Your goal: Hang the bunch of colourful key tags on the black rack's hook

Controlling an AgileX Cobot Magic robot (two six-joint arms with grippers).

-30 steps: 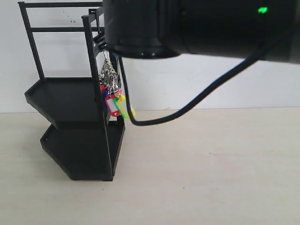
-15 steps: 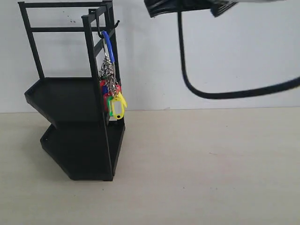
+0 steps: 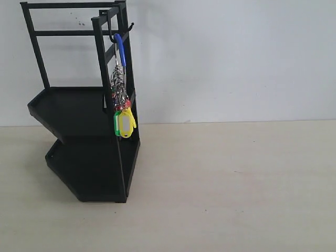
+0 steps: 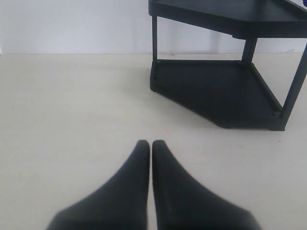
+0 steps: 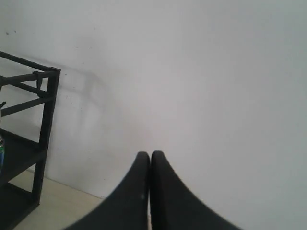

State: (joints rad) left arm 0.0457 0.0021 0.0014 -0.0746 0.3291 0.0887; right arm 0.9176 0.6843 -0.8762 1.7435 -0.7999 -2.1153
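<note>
The colourful key tag bunch (image 3: 123,107) hangs by its blue loop from the hook (image 3: 127,27) on the top rail of the black rack (image 3: 79,113); nothing holds it. Its yellow and green tags face outward, below the metal rings. Neither gripper shows in the exterior view. In the left wrist view the left gripper (image 4: 147,143) is shut and empty, low over the tabletop, with the black rack's (image 4: 225,91) lower shelf beyond it. The right gripper (image 5: 147,154) is shut and empty, facing the white wall, with the rack's frame (image 5: 45,120) off to one side.
A beige tabletop (image 3: 231,189) stretches in front of and to the right of the rack. A white wall (image 3: 236,58) stands behind it.
The right arm and its cable have withdrawn up and out of the exterior view. The bunch, left on the hook, has swung and now hangs straighter.
</note>
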